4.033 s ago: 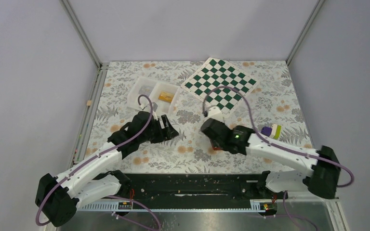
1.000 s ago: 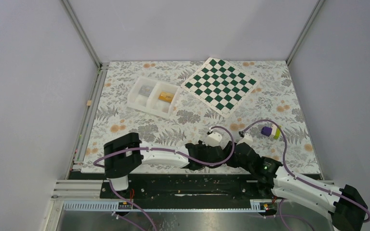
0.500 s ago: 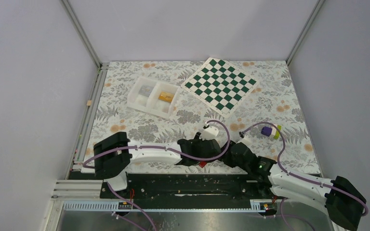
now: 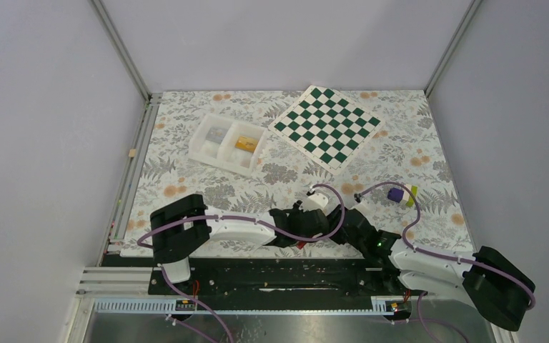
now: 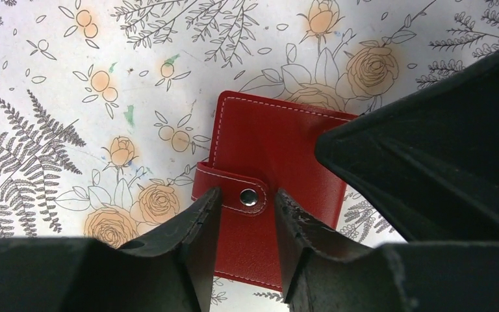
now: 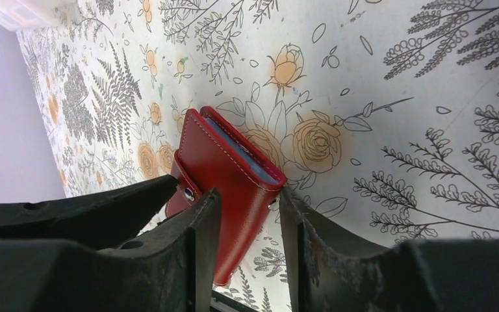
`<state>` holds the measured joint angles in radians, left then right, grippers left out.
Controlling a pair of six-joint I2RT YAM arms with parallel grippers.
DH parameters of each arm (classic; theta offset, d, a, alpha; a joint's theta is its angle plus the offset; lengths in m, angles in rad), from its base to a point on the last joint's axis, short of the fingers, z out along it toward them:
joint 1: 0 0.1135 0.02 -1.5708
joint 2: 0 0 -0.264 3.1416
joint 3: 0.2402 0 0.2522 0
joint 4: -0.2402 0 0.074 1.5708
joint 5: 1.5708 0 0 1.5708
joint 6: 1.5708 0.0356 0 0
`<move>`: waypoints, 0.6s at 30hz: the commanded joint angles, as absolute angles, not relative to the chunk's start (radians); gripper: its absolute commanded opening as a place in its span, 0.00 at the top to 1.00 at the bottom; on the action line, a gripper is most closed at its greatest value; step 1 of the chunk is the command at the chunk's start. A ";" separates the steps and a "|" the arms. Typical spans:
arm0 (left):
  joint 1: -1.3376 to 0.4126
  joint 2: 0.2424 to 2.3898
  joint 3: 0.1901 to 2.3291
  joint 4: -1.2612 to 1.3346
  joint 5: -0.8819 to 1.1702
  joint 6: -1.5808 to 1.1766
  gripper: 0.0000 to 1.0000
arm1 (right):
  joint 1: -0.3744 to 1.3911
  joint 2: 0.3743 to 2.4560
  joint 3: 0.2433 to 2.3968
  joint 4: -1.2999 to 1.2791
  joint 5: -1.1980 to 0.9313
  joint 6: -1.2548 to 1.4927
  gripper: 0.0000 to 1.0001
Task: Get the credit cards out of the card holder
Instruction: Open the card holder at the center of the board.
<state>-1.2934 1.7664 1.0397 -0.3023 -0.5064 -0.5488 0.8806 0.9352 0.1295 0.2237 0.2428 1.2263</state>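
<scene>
The closed red card holder [image 5: 269, 146] lies at the near middle edge of the table [image 4: 186, 179]. Your right gripper [image 6: 247, 198] straddles one edge of it. Your left gripper [image 5: 243, 205] straddles its snap tab [image 5: 230, 193]; you cannot tell whether it pinches.

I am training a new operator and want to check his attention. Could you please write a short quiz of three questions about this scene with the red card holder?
1. True or false: the card holder lies open.
2. What lies between the fingers of the left hand? A) a chessboard B) the holder's snap tab C) a white tray
3. Fill in the number: ___ hands are at the card holder.
Key: 1 false, its tab is snapped shut. 2 B. 3 two: the right hand straddles one edge of it.
</scene>
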 commanded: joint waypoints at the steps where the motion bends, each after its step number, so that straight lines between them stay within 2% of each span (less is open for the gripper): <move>1: -1.290 1.805 1.047 -0.307 -0.505 -0.554 0.66 | 0.866 0.957 0.108 0.239 0.276 1.228 0.56; 4: -1.290 1.801 1.029 -0.294 -0.506 -0.561 0.73 | 0.861 0.954 0.105 0.239 0.280 1.219 0.57; 11: -1.291 1.827 1.065 -0.325 -0.523 -0.562 1.00 | 0.854 0.957 0.103 0.245 0.272 1.206 0.59; 18: -1.289 1.771 1.058 -0.328 -0.532 -0.579 1.00 | 0.850 0.936 0.102 0.249 0.256 1.199 0.59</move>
<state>-1.2919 1.7870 1.0599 -0.2947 -0.5392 -0.5549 0.8623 0.9424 0.1154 0.2546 0.2420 1.2198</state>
